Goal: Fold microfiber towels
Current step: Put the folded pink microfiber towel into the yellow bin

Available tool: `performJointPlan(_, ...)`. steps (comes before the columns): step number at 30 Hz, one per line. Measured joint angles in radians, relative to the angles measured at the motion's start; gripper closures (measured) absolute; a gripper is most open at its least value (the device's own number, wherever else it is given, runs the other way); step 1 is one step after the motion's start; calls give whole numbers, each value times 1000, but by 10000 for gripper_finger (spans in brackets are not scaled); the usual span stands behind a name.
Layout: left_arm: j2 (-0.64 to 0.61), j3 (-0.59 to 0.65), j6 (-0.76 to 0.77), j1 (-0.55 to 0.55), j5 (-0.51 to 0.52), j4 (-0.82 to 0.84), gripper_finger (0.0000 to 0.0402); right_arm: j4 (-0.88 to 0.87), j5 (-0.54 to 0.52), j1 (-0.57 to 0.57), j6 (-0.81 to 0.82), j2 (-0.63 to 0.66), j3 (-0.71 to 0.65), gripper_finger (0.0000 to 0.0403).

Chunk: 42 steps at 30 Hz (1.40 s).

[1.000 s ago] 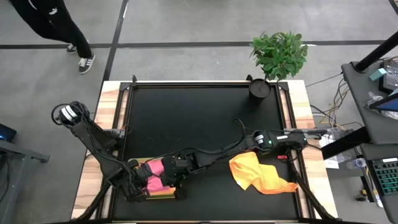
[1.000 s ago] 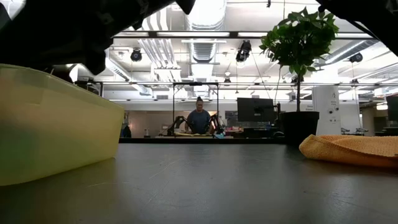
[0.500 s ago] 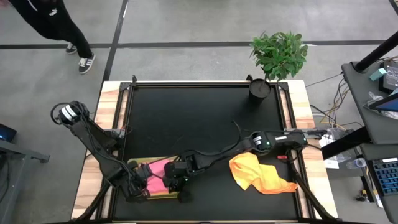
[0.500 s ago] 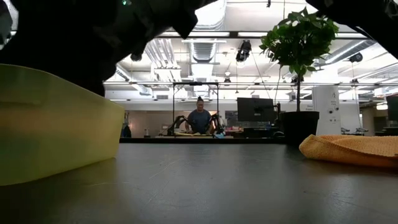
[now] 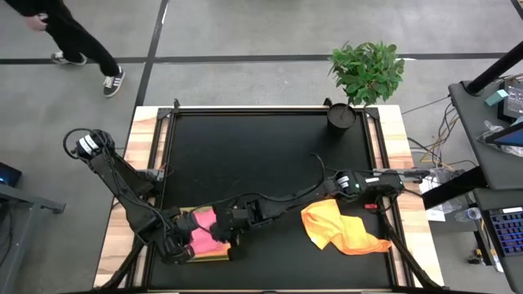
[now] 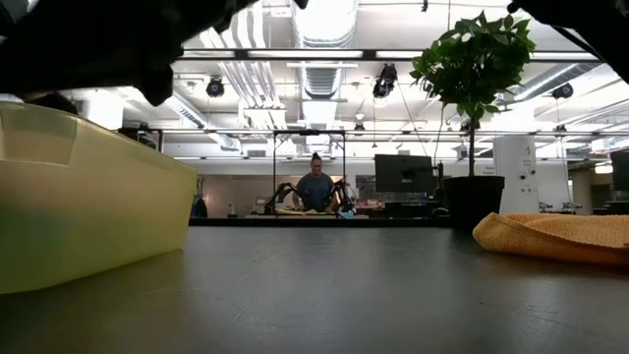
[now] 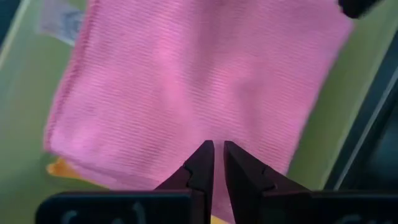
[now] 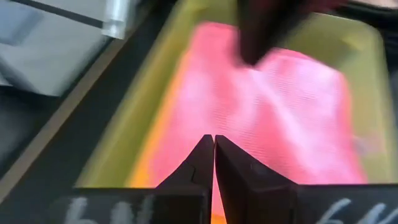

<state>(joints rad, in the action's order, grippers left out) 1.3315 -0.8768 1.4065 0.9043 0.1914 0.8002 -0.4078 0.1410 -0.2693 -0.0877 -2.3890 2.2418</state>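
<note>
Now that the right arm has moved in a touch over the tray near the front-left corner of the black-topped wooden-framed bench (image 5: 261,155), the tray shows slightly less of itself than it did half a second ago.

Largest to smallest: the translucent lime-green rectangular plastic tray (image 6: 88,197) sits at the bench's front-left corner. Inside it lies the folded pink microfiber towel (image 5: 202,234), flat, with what looks like an orange cloth edge peeking out underneath in the wrist views. Over by the front-right corner the crumpled orange microfiber towel (image 5: 341,227) lies in a loose heap, not folded yet, same as a second ago.

The right gripper (image 5: 230,225) hangs just inside the tray's inner edge, over the pink towel's side, fingers pressed together and holding nothing. The left gripper (image 5: 176,247) is down at the tray's front-left part, just above the pink towel, fingers nearly touching with only a sliver between them, and I can't see any cloth caught in there.

My read: the pink one is done and stowed, both arms are still over the tray area, and the orange heap is probably next up for folding.
</note>
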Motion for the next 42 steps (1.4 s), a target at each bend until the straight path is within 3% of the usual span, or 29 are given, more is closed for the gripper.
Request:
performJointPlan(4,1,0,2,0,-2,5,380,7,-103,27,-36,-2,-6,394)
performJointPlan(11,3,-3,43,0,-1,29,368,58,-111,82,-28,-2,-54,394)
performJointPlan(17,-3,17,49,0,153,148,354,70,-108,86,-17,-4,-93,394)
performJointPlan(21,8,60,53,-1,173,153,354,76,-112,60,-11,-4,-82,394)
performJointPlan(30,29,146,107,-2,180,134,355,128,-5,-1,-28,-9,-95,394)
performJointPlan(34,27,142,107,-2,181,133,355,130,13,1,10,-28,-103,394)
performJointPlan(38,23,129,106,-2,181,132,355,124,114,7,44,-36,-104,394)
performJointPlan(42,10,120,103,-2,181,135,355,110,115,6,18,-22,-105,394)
